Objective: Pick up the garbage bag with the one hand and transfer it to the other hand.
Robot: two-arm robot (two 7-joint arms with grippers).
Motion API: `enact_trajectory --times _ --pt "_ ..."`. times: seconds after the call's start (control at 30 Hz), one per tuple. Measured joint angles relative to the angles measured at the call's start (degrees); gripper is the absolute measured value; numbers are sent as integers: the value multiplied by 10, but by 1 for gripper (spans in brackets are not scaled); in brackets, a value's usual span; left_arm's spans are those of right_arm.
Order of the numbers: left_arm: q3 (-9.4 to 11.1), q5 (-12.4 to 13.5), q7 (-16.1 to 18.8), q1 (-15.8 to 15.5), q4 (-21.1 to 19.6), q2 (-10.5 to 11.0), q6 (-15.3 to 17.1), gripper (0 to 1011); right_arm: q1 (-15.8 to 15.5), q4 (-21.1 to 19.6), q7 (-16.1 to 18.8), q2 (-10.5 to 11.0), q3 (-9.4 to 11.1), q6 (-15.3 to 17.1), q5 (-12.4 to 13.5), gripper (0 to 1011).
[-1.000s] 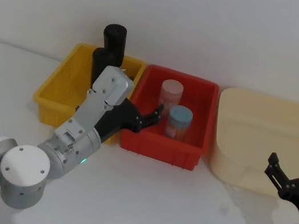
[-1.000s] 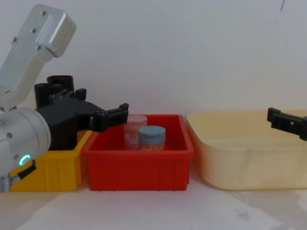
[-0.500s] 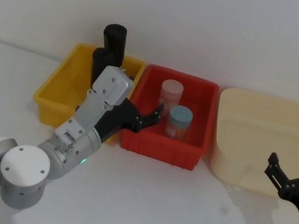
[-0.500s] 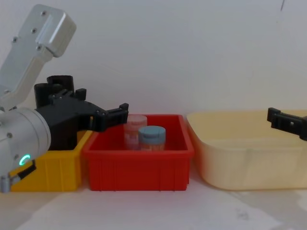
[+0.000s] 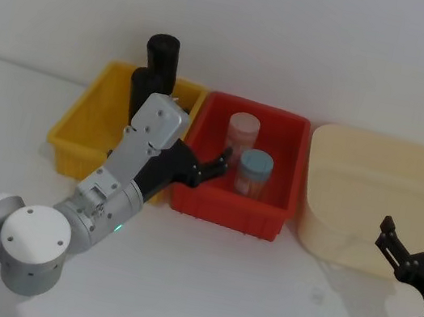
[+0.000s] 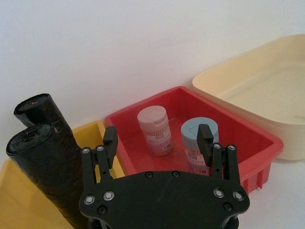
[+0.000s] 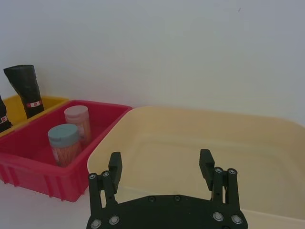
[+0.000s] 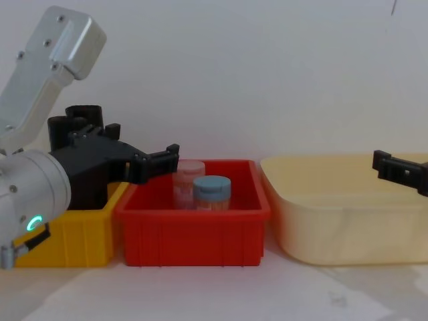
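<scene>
Left gripper (image 6: 157, 138) fingers spread, empty, garbage bag (image 5: 163, 53) upright beside them in yellow bin (image 5: 78, 123), right gripper (image 7: 160, 162) spread, empty

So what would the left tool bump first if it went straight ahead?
Probably the blue-lidded jar in the red bin: it stands straight ahead of the left tool, though the tool might pass just over its lid.

Three bins in a row on a white table

The table (image 5: 237, 294) carries a yellow bin (image 5: 71, 157) towards its left, a red bin (image 5: 227, 210) just beside it in the middle, and a wider cream tub (image 5: 329, 238) close on the right, all lined up along the far edge by the wall.
</scene>
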Motion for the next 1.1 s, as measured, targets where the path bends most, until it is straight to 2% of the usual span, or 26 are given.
enact_trajectory --times 0.33,0.57,0.8,0.9,0.93,1.1 --pt "0 0 -1 -1 0 -1 0 1001 5 2 2 -1 0 2 0 1001" --pt "0 -5 -15 -12 -4 -1 20 1001 37 13 19 -5 -5 28 9 1001" --pt "-2 -12 -39 -28 -18 10 48 1001 86 24 41 -11 -21 73 13 1001" --pt "-7 -16 -53 -35 -20 18 59 1001 120 39 53 -17 -33 98 13 1001" --pt "-8 -17 -57 -37 -21 20 62 1001 120 39 53 -17 -33 98 13 1001" --pt "-19 -27 -80 -48 -21 34 80 1001 178 76 68 -35 -53 135 10 1001"
